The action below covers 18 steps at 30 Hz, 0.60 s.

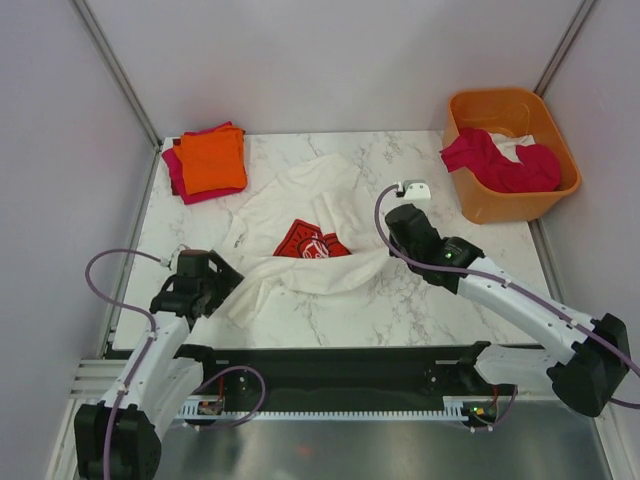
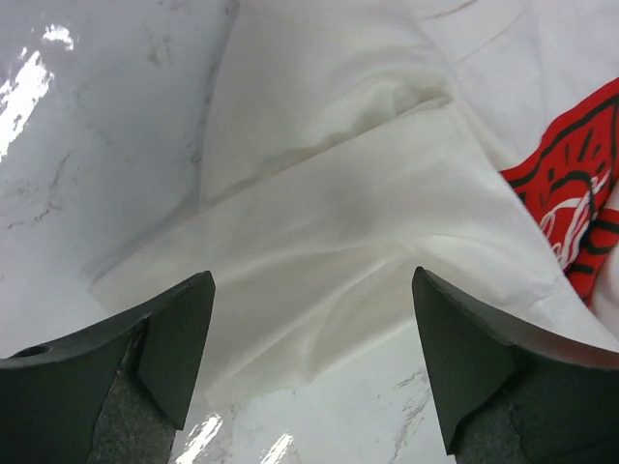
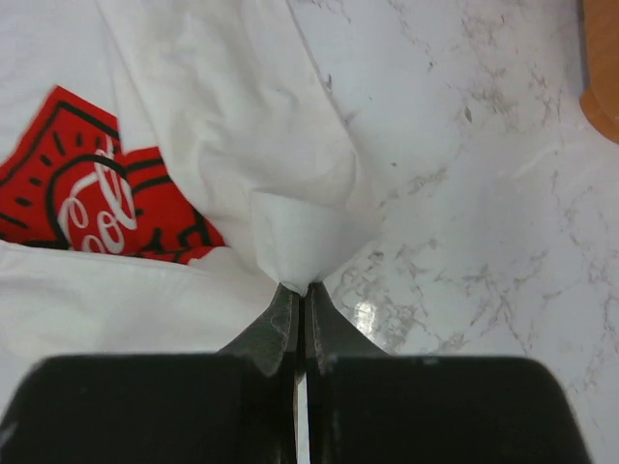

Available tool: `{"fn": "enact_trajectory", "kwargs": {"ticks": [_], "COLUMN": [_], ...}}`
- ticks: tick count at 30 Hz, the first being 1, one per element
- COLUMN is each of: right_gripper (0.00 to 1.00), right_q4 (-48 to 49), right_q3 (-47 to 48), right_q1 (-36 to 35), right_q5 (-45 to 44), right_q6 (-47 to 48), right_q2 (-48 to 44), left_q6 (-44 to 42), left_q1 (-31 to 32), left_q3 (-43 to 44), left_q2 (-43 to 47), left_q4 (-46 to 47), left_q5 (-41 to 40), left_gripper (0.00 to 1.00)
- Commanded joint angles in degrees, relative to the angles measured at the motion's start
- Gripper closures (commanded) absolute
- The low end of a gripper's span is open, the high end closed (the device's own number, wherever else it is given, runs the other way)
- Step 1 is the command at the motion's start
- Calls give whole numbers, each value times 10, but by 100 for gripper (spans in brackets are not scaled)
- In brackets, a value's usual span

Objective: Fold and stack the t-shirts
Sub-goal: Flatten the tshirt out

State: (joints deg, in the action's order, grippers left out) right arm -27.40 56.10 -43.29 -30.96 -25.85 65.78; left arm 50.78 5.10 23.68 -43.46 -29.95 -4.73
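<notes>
white t-shirt (image 1: pixel 318 200) rumpled, long axis near-left to far-right, right hand (image 3: pixel 299 302) clamped on it, left hand (image 2: pixel 309 290) apart

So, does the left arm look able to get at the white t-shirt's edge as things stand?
Probably yes: the left gripper stands open just above the flat edge of the white t-shirt, with nothing covering it; the right gripper pinches another part.

A loose t-shirt (image 1: pixel 320 215) lay across the middle of the table (image 1: pixel 420 300). In the far left corner sat a folded stack of t-shirts (image 1: pixel 207 162). At the far right stood a tub (image 1: pixel 500 208), with more t-shirts (image 1: pixel 500 160) heaped in it. The left gripper (image 1: pixel 225 285) was at the loose t-shirt's near left end, and the right gripper (image 1: pixel 392 225) at its right edge.
</notes>
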Motion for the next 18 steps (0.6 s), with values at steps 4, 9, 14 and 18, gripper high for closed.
{"fn": "enact_trajectory", "kwargs": {"ticks": [4,9,14,18], "right_gripper": [100,100,100,100], "right_q4": [-7,9,19,26], "right_q3": [2,-6,-20,-26], "right_q1": [81,118,124,130], "right_q5": [2,27,47,61], "right_q6": [4,20,20,20], "right_q2": [20,21,15,27], "left_q6": [52,77,82,55], "left_q1": [64,89,103,107], "left_q3": [-18,-22,-12,2], "left_q2": [-37,-46,-74,-147], "left_q4": [-47,-77,-65,-23], "left_q5": [16,-8,-34,-32], "left_gripper": [13,22,58,97]}}
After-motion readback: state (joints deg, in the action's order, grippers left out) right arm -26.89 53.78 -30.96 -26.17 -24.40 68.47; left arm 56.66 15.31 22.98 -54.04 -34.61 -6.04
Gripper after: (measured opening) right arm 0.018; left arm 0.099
